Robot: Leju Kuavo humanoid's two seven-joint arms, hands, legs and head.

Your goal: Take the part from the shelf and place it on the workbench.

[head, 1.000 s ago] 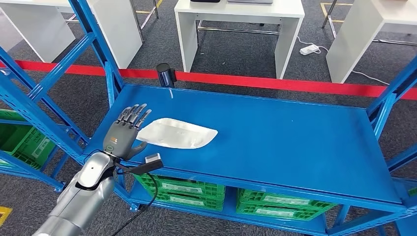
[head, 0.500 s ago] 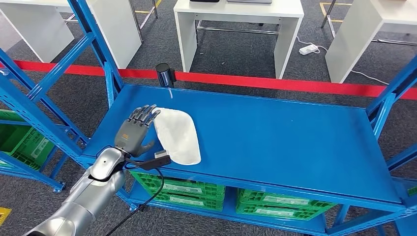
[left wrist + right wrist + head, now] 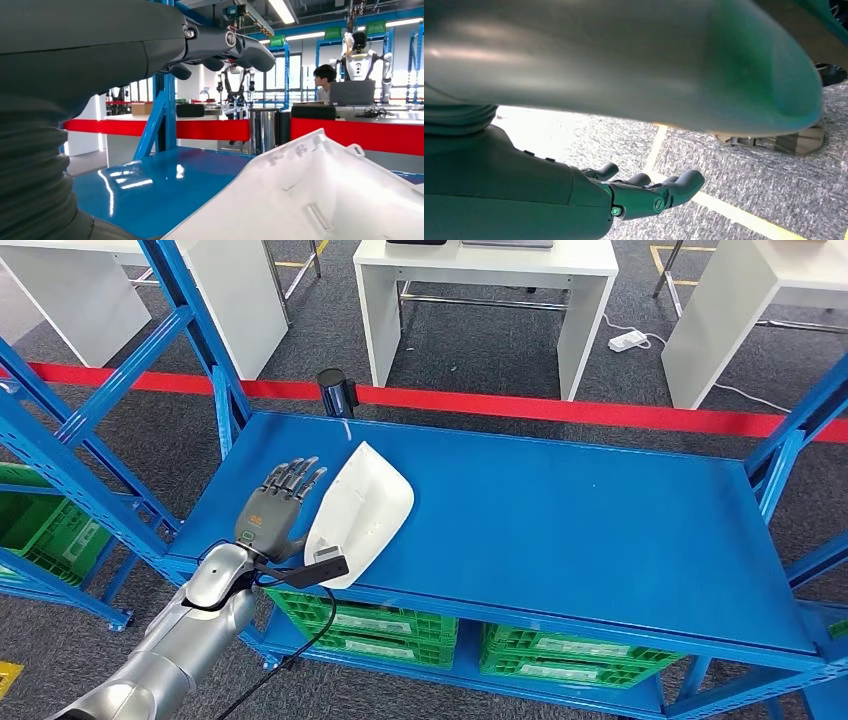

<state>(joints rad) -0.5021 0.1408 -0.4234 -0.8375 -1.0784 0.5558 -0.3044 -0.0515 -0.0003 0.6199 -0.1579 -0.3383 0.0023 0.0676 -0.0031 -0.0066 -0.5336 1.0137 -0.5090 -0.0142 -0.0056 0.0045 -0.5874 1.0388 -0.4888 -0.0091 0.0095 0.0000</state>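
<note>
- The white part [image 3: 357, 512] lies on the blue shelf [image 3: 560, 510], at its near left corner, one side tipped up off the surface and its near end reaching the shelf's front edge.
- The left hand [image 3: 277, 512] sits just left of the part with fingers stretched out and apart; whether it touches the part's raised edge cannot be told from the head view.
- In the left wrist view the part [image 3: 320, 195] shows a moulded inner face with ribs, and the fingers [image 3: 235, 47] are straight above the shelf, holding nothing.
- The right hand [image 3: 644, 192] hangs over grey carpet, fingers loosely extended, holding nothing.
- Green crates [image 3: 370, 625] stand on the lower tier under the shelf; more green crates [image 3: 45, 530] sit in the left rack. Their contents cannot be seen.
- A red barrier band [image 3: 560, 408] runs behind the shelf, with white tables [image 3: 485, 280] farther off.
- A person [image 3: 325, 82] sits at a laptop in the far background.
</note>
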